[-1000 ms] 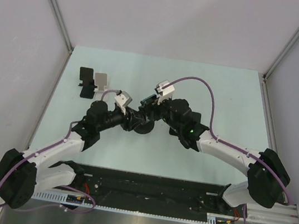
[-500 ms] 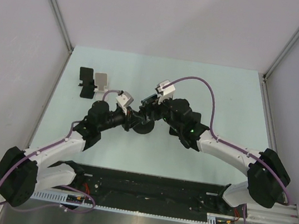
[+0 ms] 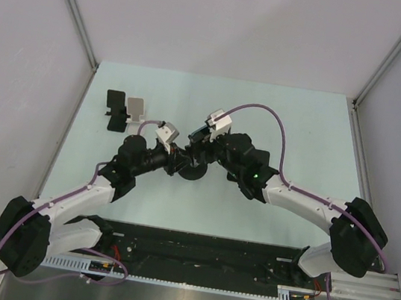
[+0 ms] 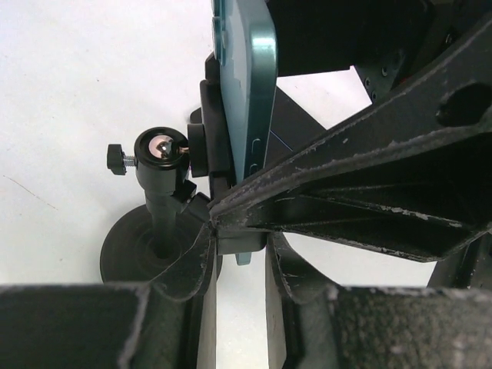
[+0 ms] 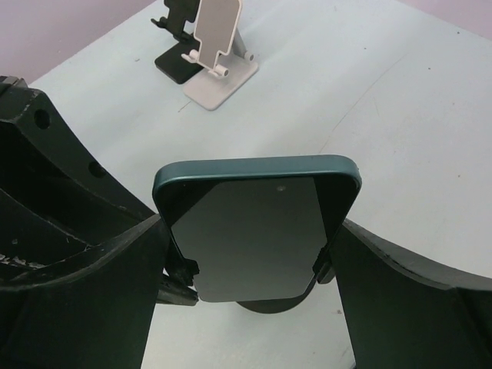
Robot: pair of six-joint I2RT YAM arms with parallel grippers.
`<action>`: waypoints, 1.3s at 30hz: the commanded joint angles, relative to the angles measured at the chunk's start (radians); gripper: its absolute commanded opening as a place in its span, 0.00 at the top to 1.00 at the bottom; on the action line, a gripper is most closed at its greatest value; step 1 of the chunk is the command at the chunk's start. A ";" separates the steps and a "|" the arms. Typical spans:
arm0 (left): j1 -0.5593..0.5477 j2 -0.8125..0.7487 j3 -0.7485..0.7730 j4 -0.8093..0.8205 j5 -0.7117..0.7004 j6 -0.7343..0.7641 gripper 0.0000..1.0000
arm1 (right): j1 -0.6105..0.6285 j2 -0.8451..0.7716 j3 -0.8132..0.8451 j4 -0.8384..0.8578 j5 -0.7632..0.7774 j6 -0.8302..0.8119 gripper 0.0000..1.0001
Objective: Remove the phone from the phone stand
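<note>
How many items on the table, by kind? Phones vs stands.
Phone stands: 4 (black round-base stand, two black folding stands, white folding stand)
Phones: 1 (teal phone, sitting in the black round-base stand)
Total: 5

Top view: right gripper point(image 3: 199, 148) and its wrist camera point(image 3: 218, 120) have edged down and left, sitting closer over the stand point(image 3: 194, 170). The purple cable point(image 3: 279, 128) above them arcs a touch lower. Right elbow point(image 3: 353, 237) has shifted slightly left, toward the stand. Left gripper point(image 3: 180, 160) has crept a little nearer the stand from the left. Left fingers have closed a lot; any change in the right fingers' spread is too small to read.
</note>
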State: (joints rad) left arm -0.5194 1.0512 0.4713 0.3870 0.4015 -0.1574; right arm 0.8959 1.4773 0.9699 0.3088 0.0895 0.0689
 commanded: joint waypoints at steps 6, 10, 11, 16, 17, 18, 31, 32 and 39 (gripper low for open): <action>-0.004 -0.016 0.030 0.035 -0.012 -0.016 1.00 | 0.008 0.008 -0.005 0.003 -0.010 -0.020 0.35; -0.004 -0.023 0.024 0.033 -0.013 -0.013 0.84 | 0.006 0.003 -0.005 0.019 -0.016 -0.021 0.75; -0.005 -0.026 0.024 0.035 -0.015 -0.013 0.79 | 0.006 0.000 -0.005 0.021 -0.016 -0.020 0.80; -0.007 -0.034 0.027 0.038 -0.032 -0.014 0.52 | 0.005 -0.008 -0.005 0.015 -0.019 -0.017 1.00; -0.007 -0.039 0.029 0.041 -0.041 -0.016 0.49 | 0.005 -0.008 -0.005 0.015 -0.019 -0.018 1.00; -0.005 -0.039 0.030 0.044 -0.044 -0.024 0.48 | 0.005 -0.008 -0.005 0.013 -0.019 -0.017 1.00; -0.005 -0.068 -0.005 0.087 -0.127 -0.068 1.00 | -0.008 -0.028 -0.005 -0.025 -0.063 -0.012 1.00; -0.005 -0.072 -0.010 0.089 -0.130 -0.064 1.00 | -0.009 -0.031 -0.005 -0.040 -0.071 -0.018 1.00; 0.041 -0.083 -0.025 0.092 -0.055 -0.073 1.00 | -0.115 -0.064 -0.004 -0.111 -0.299 -0.040 1.00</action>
State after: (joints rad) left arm -0.5251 0.9970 0.4480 0.4072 0.3584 -0.2104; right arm 0.8356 1.4670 0.9684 0.2928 -0.0544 0.0509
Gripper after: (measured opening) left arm 0.189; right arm 0.731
